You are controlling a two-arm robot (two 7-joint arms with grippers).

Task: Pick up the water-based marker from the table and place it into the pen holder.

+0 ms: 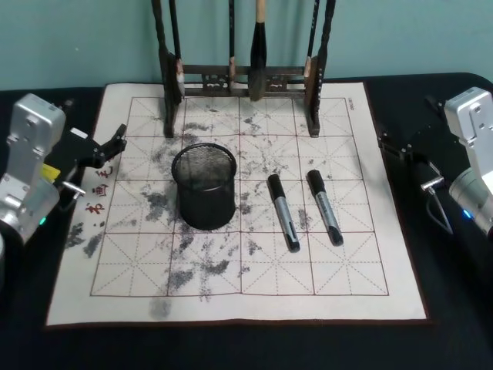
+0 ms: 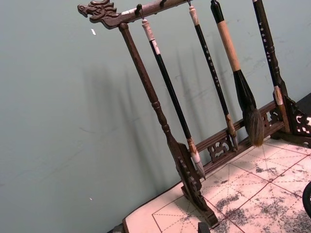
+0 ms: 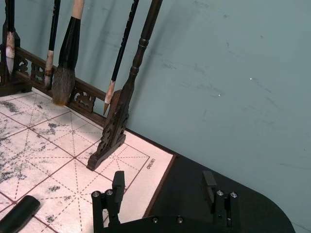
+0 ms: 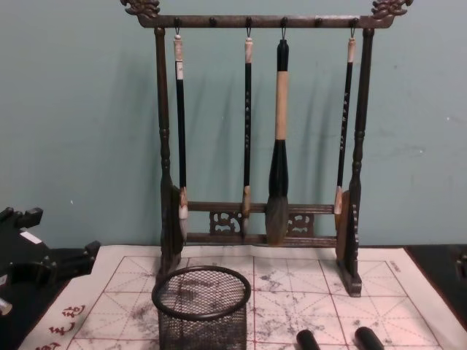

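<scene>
Where the dark table (image 1: pixel 231 351) lies nearest the robot, it carries a white, ink-smudged calligraphy mat (image 1: pixel 323 297) ruled with a red grid. Farther in, right of the mat's centre, two water-based markers lie flat and side by side without touching, each with its far end turned toward 11 o'clock: the left-hand marker (image 1: pixel 283 212) and the right-hand marker (image 1: pixel 324 206). At 9 o'clock from them, near but apart, the pen holder (image 1: pixel 204 189) stands upright, a round black mesh cup. Out toward 10 o'clock, at the mat's border, the left gripper (image 1: pixel 115 140) hangs with its fingers parted and nothing between them. Toward 2 o'clock, just off the mat over bare table, the right gripper (image 3: pixel 163 184) has its fingers spread wide and holds nothing. At 12 o'clock, on the mat's far edge, a dark wooden brush rack (image 4: pixel 162 146) stands upright with four brushes hanging from its top bar, the largest brush (image 4: pixel 280 109) third from the left, before a teal wall (image 4: pixel 73 109).
</scene>
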